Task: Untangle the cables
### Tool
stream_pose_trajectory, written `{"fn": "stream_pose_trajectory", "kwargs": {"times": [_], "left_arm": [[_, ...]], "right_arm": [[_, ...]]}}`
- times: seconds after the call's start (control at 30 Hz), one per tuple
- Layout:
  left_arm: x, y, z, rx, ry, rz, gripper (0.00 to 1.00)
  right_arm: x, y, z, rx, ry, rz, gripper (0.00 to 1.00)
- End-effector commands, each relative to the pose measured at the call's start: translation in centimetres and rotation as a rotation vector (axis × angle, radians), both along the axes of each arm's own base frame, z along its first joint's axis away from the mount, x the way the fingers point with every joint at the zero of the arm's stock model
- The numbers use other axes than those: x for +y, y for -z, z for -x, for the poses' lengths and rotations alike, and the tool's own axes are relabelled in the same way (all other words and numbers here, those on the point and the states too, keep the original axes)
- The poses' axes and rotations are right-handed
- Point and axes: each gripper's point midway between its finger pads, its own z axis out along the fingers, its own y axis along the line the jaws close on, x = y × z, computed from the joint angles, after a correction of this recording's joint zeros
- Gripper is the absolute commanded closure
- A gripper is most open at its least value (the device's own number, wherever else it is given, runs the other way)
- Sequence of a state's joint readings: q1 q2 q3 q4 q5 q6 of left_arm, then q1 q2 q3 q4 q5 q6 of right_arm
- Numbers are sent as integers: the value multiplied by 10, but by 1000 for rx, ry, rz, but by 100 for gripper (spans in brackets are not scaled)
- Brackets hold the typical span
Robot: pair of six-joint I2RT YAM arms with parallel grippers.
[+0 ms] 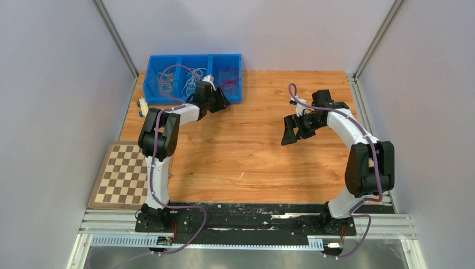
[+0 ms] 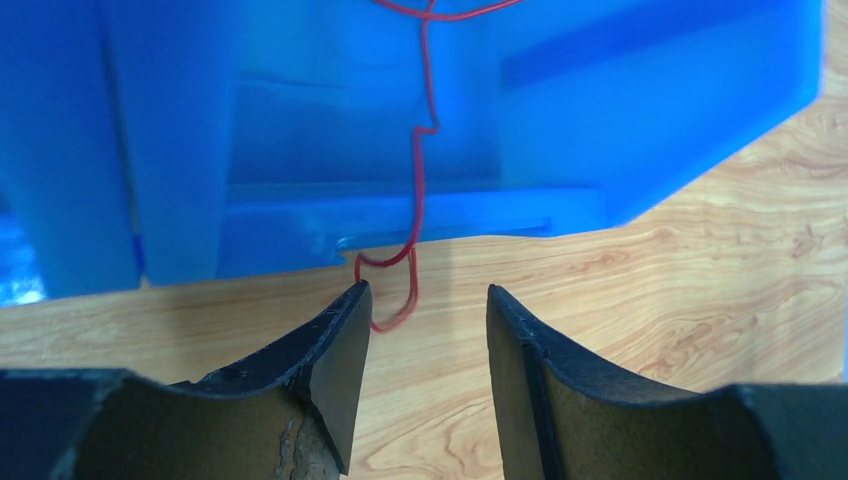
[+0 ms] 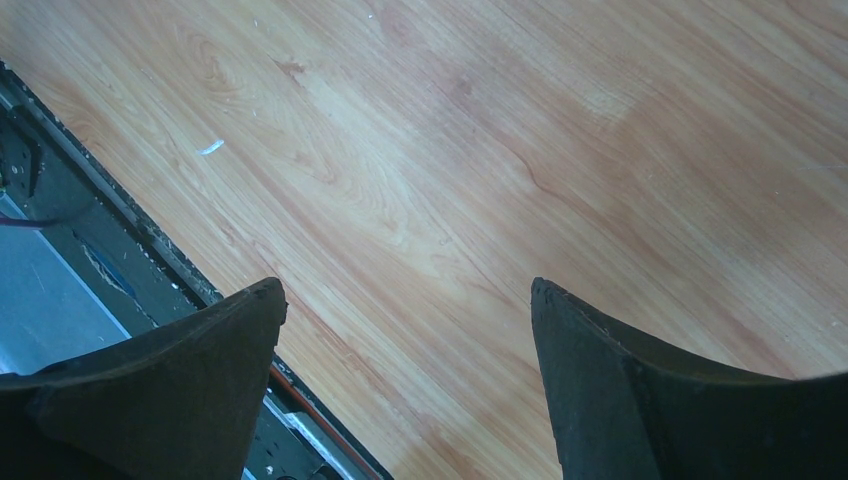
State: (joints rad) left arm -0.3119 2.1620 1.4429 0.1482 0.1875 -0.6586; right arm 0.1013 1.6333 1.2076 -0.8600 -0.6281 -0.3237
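Observation:
A blue bin (image 1: 152,84) with three compartments stands at the back left of the table. It holds tan cables (image 1: 167,77) on the left, white cables (image 1: 195,76) in the middle and red cables (image 1: 229,78) on the right. In the left wrist view a thin red cable (image 2: 420,190) hangs down the bin's front wall (image 2: 300,150) and its end loops onto the wood. My left gripper (image 2: 428,300) is open, just in front of the bin, with the red loop close to its left fingertip. My right gripper (image 1: 290,133) is open and empty over the bare wood at mid table; it also shows in the right wrist view (image 3: 408,290).
A checkerboard (image 1: 120,175) lies at the table's left front edge. A small white block (image 1: 144,105) lies left of the bin. Metal rails and a black base plate (image 1: 246,216) run along the near edge. Grey walls close in both sides.

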Motion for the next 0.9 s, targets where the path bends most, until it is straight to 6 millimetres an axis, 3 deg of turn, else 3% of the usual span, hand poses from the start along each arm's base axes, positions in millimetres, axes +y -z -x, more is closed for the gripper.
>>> {"fn": "stream_pose_trajectory", "kwargs": {"times": [0.0, 0.23, 0.47, 0.6, 0.77, 0.87], "left_arm": [[7, -9, 0, -10, -60, 19, 45], [16, 1, 1, 39, -125, 5, 37], [16, 5, 2, 50, -115, 14, 37], [9, 3, -7, 35, -95, 41, 47], [5, -16, -20, -32, -72, 29, 62], [5, -31, -23, -72, -70, 28, 77]], "right_arm": [[-1, -1, -3, -8, -8, -1, 10], [-1, 0, -4, -1, -5, 0, 9], [-1, 2, -3, 3, -7, 3, 9], [-1, 3, -5, 9, -5, 1, 10], [-1, 5, -6, 17, -5, 2, 10], [0, 5, -6, 19, -6, -3, 10]]}}
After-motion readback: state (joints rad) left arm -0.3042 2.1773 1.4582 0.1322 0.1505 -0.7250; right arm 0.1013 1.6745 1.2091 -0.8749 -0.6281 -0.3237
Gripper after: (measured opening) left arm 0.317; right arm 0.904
